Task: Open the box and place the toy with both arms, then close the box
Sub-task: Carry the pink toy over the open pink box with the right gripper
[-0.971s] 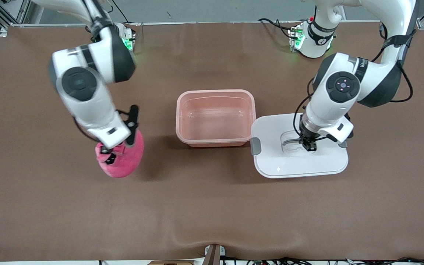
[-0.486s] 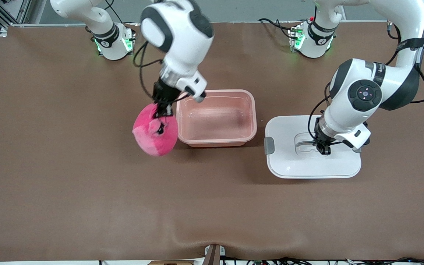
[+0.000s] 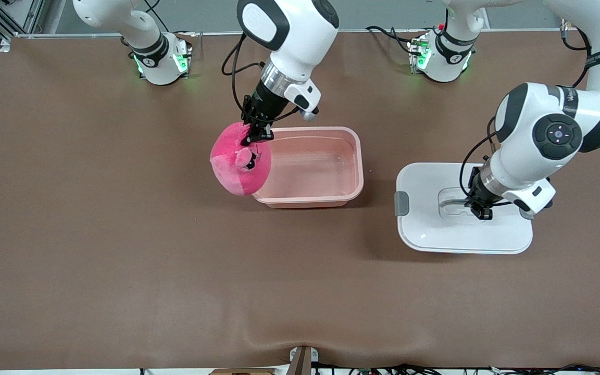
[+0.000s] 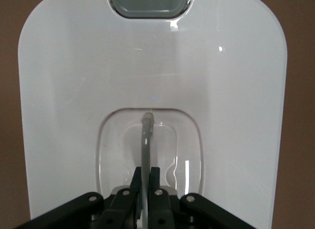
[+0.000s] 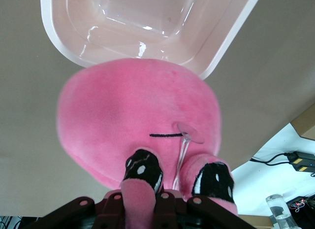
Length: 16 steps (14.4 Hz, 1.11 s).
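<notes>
The open pink box [image 3: 308,165] sits mid-table, empty; it shows in the right wrist view [image 5: 147,27] too. My right gripper [image 3: 256,136] is shut on the pink plush toy [image 3: 240,164] and holds it in the air over the box's rim at the right arm's end. In the right wrist view the toy [image 5: 138,120] hangs from my jaws by a pinched flap. The white lid [image 3: 461,219] is toward the left arm's end of the table. My left gripper [image 3: 479,211] is shut on the lid's grey centre handle [image 4: 146,140].
The brown table mat [image 3: 175,271] covers the whole table. The arm bases [image 3: 159,57] stand along the edge farthest from the front camera. A grey clip [image 3: 401,203] sticks out of the lid's edge toward the box.
My right gripper lifted the toy off the table and carried it to the box's rim. My left gripper carried the lid farther from the box, toward the left arm's end.
</notes>
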Each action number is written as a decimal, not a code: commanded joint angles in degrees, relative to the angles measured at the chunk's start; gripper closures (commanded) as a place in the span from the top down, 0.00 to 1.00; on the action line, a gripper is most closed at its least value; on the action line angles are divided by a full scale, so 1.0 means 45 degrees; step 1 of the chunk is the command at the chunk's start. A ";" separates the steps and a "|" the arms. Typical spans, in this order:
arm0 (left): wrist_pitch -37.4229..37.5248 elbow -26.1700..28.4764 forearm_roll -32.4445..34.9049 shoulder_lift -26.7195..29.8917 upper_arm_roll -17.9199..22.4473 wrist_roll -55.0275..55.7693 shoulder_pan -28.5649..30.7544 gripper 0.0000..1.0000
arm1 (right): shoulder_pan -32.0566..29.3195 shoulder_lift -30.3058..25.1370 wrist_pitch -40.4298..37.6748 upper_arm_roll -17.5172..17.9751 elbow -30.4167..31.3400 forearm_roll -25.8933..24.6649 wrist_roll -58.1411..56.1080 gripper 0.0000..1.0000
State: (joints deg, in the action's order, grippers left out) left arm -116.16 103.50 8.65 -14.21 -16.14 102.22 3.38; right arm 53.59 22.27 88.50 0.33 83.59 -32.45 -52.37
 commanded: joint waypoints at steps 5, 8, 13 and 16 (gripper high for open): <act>-0.0241 0.0554 -0.0359 0.0561 -0.0143 -0.0450 0.0322 0.00 | 0.0924 0.0794 -0.0390 -0.0132 -0.0764 -0.0133 0.0854 0.00; -0.0241 0.0554 -0.0359 0.0542 -0.0182 -0.0450 0.0322 0.00 | 0.1295 0.0931 -0.0390 -0.0132 -0.0744 0.0063 0.1420 0.00; -0.0241 0.0554 -0.0359 0.0561 -0.0182 -0.0450 0.0322 0.00 | 0.1354 0.0853 -0.1050 -0.0132 -0.1249 0.0024 0.1461 1.00; -0.0241 0.0554 -0.0359 0.0542 -0.0202 -0.0450 0.0322 0.00 | 0.1257 0.0795 -0.1911 -0.0132 -0.2168 0.0238 0.1442 1.00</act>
State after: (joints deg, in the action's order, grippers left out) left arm -116.70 104.10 8.18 -14.01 -16.49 101.29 4.07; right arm 59.17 25.69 82.64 0.04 77.44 -32.30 -45.70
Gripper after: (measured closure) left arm 0.930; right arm 0.207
